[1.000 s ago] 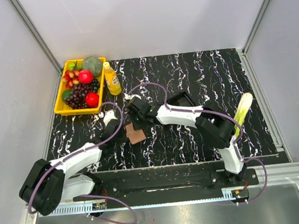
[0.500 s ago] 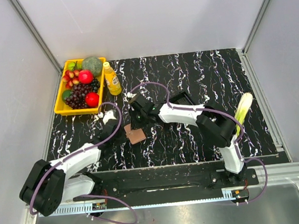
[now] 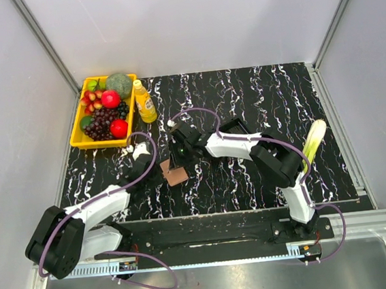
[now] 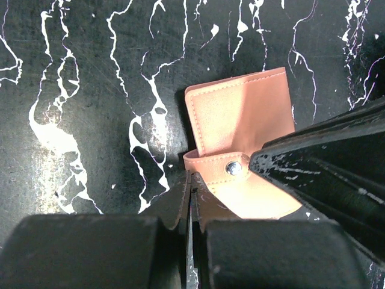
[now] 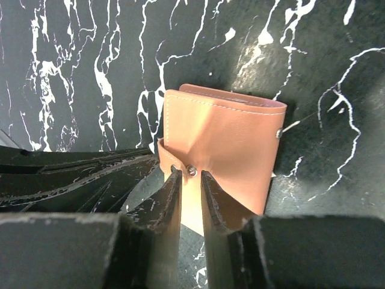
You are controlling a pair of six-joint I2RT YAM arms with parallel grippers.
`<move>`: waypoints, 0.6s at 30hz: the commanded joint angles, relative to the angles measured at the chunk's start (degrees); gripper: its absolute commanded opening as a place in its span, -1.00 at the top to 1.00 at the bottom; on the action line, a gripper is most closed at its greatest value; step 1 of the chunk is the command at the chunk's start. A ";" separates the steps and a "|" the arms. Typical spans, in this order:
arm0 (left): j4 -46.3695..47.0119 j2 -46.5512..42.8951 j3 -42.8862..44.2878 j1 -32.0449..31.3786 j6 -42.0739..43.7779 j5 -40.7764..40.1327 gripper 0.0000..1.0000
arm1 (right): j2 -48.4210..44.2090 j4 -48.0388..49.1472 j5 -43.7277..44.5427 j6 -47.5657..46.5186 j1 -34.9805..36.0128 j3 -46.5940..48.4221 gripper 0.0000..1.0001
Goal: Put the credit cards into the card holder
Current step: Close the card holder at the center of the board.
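The card holder (image 3: 176, 175) lies flat on the black, white-veined bench (image 3: 277, 95), a little toward 8 o'clock from the bench's middle, with its tan face up. Its strap tab (image 4: 210, 164) crosses the left edge and carries a metal snap (image 4: 233, 168). In the top view the left end effector (image 3: 159, 173) sits at the holder's 9 o'clock. Its fingers are pressed together, and in the left wrist view their tips are right against the free end of the tab. Whether any leather is caught between them cannot be told. The right end effector (image 5: 191, 180) comes in from the holder's 12 o'clock. Its fingers (image 5: 166, 205) are spread only narrowly, and their tips stand just beside the snap, with tan leather showing through the slit between them. Nothing is visibly pinched there. A black open box (image 3: 236, 125) sits at about 2 o'clock from the holder, partly behind the right arm. A yellow tray (image 3: 97, 144) of fruit fills the bench's 10 o'clock corner, with a small yellow bottle (image 3: 144, 102) upright just at its 3 o'clock side. A pale green-and-cream vegetable (image 3: 314, 143) lies at the bench's 3 o'clock edge, well apart from the holder.
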 commanded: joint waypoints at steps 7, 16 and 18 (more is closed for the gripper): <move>2.54 -0.56 -0.74 0.43 0.73 1.04 1.00 | 0.22 3.06 -2.15 0.65 -0.99 -0.16 0.50; 2.54 -0.29 -0.66 0.52 0.73 1.57 1.00 | 1.98 4.21 -6.12 1.88 -0.99 -0.08 0.56; 2.54 -0.29 -0.57 0.52 0.73 1.48 1.00 | 1.54 3.77 -5.24 1.71 -0.99 -0.34 0.56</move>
